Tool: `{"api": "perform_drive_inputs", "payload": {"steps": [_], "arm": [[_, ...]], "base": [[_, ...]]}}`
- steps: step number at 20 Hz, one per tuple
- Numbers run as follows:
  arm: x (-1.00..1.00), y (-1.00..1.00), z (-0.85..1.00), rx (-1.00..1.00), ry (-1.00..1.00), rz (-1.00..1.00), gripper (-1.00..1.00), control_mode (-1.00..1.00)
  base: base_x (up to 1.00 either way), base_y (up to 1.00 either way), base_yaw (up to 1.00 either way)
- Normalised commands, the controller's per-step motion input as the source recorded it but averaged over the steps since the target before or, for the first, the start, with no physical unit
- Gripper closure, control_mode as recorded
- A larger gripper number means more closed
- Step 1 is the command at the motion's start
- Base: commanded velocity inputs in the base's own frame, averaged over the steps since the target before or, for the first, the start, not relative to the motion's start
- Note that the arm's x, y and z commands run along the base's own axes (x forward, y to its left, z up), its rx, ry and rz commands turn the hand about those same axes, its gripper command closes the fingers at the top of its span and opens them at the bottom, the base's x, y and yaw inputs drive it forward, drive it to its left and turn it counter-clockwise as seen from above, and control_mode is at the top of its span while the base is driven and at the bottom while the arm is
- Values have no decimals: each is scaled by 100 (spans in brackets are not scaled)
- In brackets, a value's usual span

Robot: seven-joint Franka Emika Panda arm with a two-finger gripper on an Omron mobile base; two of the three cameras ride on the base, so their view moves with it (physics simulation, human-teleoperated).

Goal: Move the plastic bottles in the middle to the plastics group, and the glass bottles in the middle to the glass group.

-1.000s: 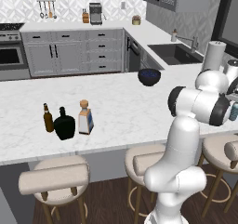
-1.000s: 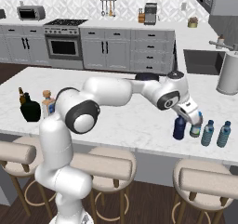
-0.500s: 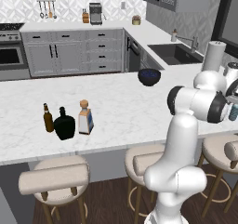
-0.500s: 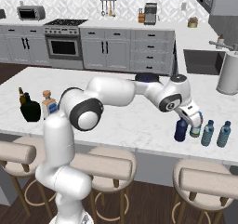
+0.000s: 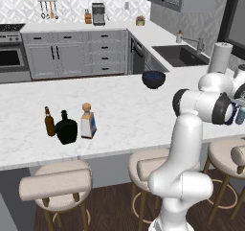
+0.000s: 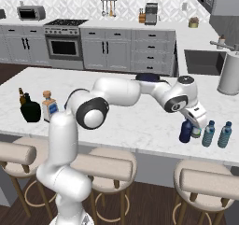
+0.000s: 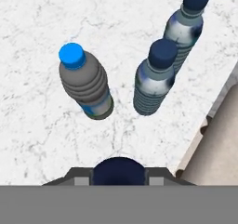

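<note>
White marble counter (image 6: 140, 121) carries 3 upright bottles beside the gripper (image 6: 192, 131), clamped on a dark blue bottle (image 6: 186, 131).

Even, bright, diffuse rendered light fills the kitchen, with no glare. No shadows show under the bottles on the marble counter (image 7: 51, 125). Distant shelves look slightly soft, perhaps from low resolution. No edge distortion.
</note>
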Motion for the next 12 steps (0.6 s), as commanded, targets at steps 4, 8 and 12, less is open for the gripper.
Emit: {"api": "perform_drive_inputs", "payload": {"steps": [4,8,12], "arm": [[0,0,-4,0,0,0,-100,-100],[0,0,0,0,0,0,-100,-100],[-6,7,24,0,0,0,-100,-100]], "base": [[0,0,0],[0,0,0],[0,0,0]]}}
